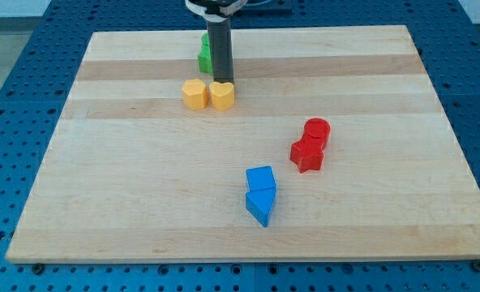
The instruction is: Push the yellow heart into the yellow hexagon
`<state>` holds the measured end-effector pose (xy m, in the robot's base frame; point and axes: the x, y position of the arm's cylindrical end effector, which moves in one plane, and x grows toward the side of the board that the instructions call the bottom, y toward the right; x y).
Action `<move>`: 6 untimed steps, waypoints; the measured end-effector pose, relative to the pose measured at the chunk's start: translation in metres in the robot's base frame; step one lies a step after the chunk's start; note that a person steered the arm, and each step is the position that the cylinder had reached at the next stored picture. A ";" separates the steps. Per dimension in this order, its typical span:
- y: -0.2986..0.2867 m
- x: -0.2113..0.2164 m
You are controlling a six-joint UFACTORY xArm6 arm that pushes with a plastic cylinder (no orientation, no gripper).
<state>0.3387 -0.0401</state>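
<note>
On the pale wooden board [248, 219], the small yellow heart block [222, 95] sits just right of the yellow hexagon block [195, 94] near the view's top. My tip [222, 80], a bare rod holding nothing, rests against the heart's far edge. The push is not finished; next I would move the heart left into the hexagon.
</note>
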 end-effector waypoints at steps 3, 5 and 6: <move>0.072 0.011; 0.037 0.018; 0.027 0.023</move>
